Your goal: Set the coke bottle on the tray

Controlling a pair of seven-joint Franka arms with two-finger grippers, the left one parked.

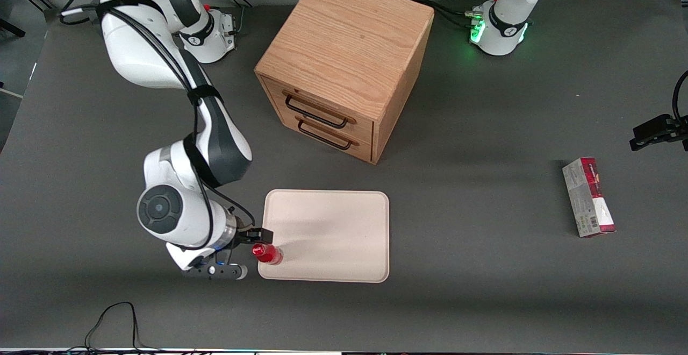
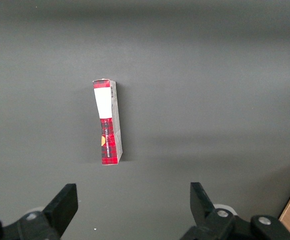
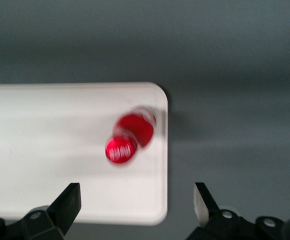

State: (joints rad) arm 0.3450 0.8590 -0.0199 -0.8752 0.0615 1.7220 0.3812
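The coke bottle (image 1: 267, 253) is small, glossy red with a red cap. It stands upright on the pale cream-pink tray (image 1: 333, 231), in the tray's corner nearest the front camera at the working arm's end. The right wrist view looks down on the bottle (image 3: 130, 136) and the tray (image 3: 45, 140). My right gripper (image 1: 250, 253) hovers over the tray's edge just beside the bottle. It is open and empty (image 3: 135, 205), with its fingers wide apart and clear of the bottle.
A wooden two-drawer cabinet (image 1: 344, 64) stands farther from the front camera than the tray. A red-and-grey carton (image 1: 588, 196) lies toward the parked arm's end of the table and also shows in the left wrist view (image 2: 108, 122). A black cable (image 1: 113, 317) loops at the table's near edge.
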